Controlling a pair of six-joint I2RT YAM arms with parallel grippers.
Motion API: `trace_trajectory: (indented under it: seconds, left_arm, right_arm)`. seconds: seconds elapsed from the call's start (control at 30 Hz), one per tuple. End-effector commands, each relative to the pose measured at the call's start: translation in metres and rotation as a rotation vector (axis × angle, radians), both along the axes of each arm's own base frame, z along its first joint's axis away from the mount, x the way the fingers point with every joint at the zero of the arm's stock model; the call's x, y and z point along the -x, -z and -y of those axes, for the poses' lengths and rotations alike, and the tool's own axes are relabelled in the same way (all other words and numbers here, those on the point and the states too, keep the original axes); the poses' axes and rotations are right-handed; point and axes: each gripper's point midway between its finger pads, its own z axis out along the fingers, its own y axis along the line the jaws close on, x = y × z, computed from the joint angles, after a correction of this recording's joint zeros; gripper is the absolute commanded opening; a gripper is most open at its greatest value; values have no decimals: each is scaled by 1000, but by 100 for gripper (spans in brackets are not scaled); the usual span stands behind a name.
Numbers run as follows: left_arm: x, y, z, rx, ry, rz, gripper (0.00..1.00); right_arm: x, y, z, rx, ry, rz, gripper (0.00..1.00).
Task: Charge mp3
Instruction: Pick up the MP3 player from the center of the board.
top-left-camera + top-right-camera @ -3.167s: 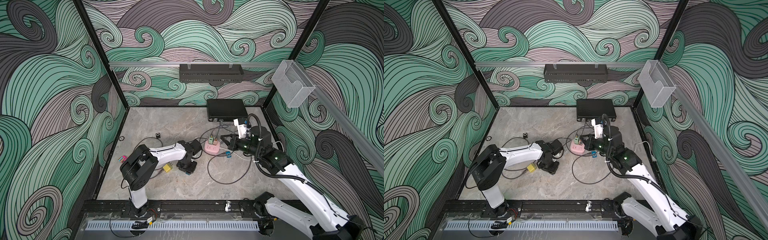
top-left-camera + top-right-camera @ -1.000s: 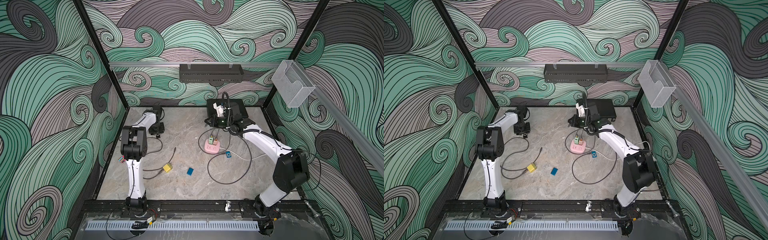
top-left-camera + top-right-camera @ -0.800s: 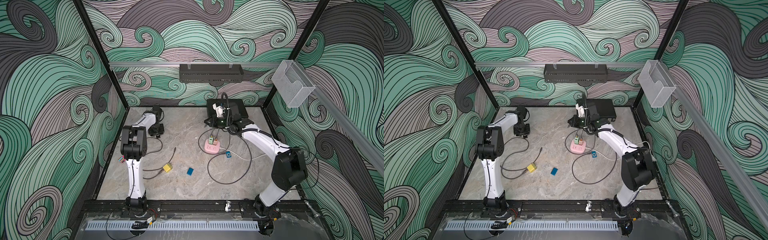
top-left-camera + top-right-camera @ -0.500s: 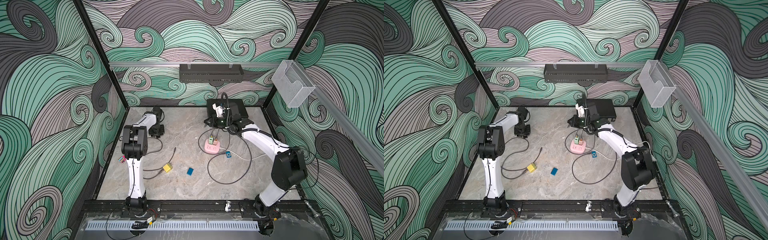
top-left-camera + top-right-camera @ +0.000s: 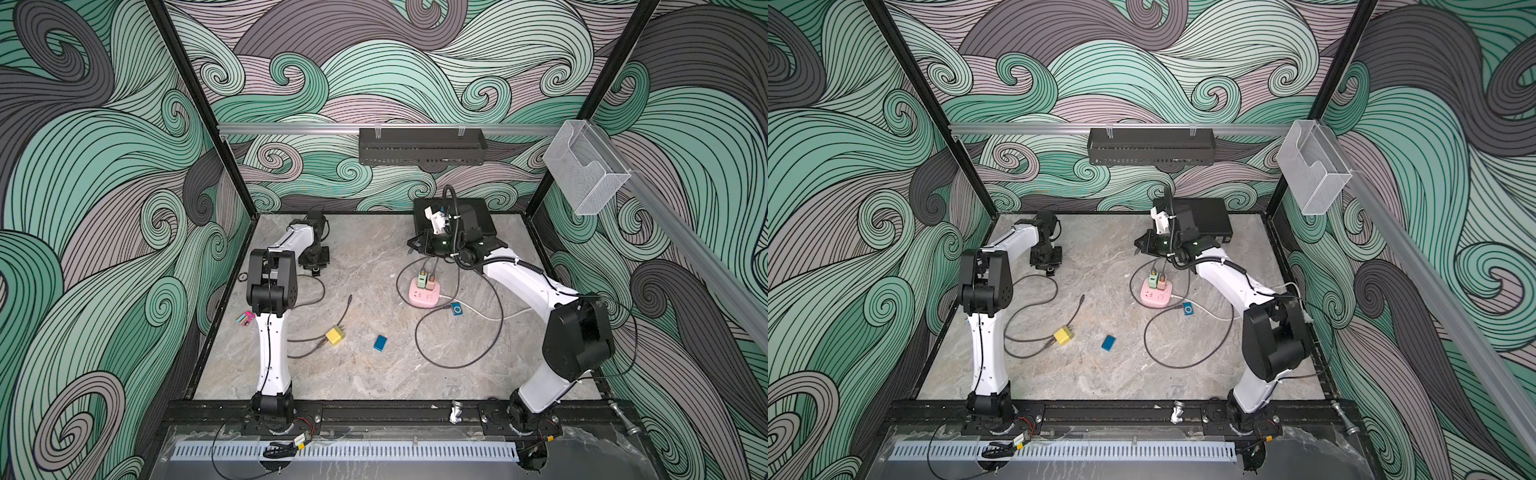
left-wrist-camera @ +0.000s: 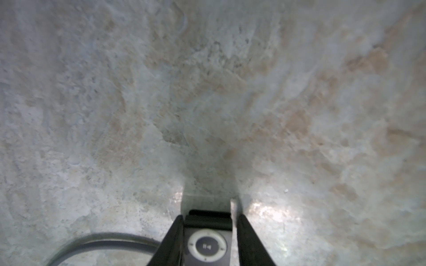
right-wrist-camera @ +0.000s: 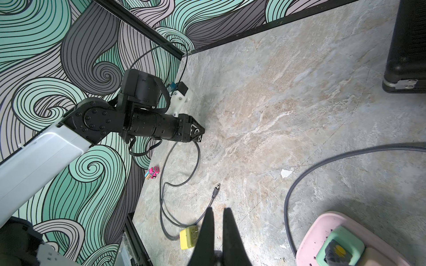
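In a top view: black mp3 lies flat, upper left, just under left gripper.
Left wrist: it's bottom centre, face up, long axis seemingly up-frame. Jaws straddle its sides, sliver of gap, unclamped. Likely light, rigid, slick, so pinch the sides.
Right wrist: right gripper pinched on something thin, likely a cable.

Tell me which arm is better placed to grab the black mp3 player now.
Left. The left tool straddles the black mp3 player on the table, a finger on each side. The right tool is shut on something thin and hangs across the table, near the pink power strip.
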Motion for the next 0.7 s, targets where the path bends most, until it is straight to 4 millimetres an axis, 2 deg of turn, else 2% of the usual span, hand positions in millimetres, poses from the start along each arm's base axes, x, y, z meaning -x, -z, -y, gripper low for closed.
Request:
trace_trajectory:
  seconds: [0.0, 0.27, 0.67]
  left_arm:
    - [13, 11, -1, 8, -1, -83, 36]
    - [33, 13, 2, 33, -21, -127, 38]
    - [23, 19, 5, 52, -42, -134, 30]
  right_arm:
    - [-4, -2, -1, -21, -1, 7, 0]
    - [0, -1, 0, -16, -6, 5, 0]
    - [2, -1, 5, -4, 1, 16, 0]
